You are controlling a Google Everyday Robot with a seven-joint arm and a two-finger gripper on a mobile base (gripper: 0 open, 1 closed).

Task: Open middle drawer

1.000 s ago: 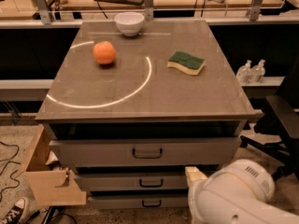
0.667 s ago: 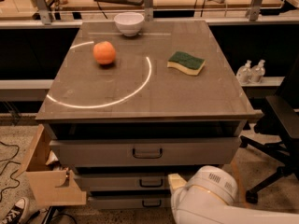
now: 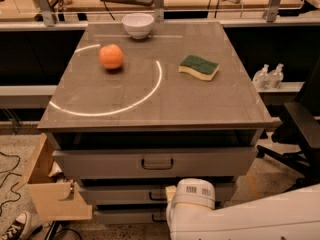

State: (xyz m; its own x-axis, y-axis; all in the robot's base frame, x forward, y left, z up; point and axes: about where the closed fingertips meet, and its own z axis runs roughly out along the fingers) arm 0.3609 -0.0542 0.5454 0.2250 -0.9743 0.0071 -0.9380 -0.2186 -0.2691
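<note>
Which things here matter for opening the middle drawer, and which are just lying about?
For the job:
middle drawer
gripper, low in front of the cabinet, close by that drawer's handle

Lying about:
orange, bowl and sponge on the cabinet top
top drawer, bottom drawer
cardboard box on the floor

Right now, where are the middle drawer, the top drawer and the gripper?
middle drawer (image 3: pixel 115 194): camera view, left half of its front panel.
top drawer (image 3: pixel 100 164): camera view, front panel left of the handle.
gripper (image 3: pixel 171 194): camera view, pale tip at the middle drawer's centre.
</note>
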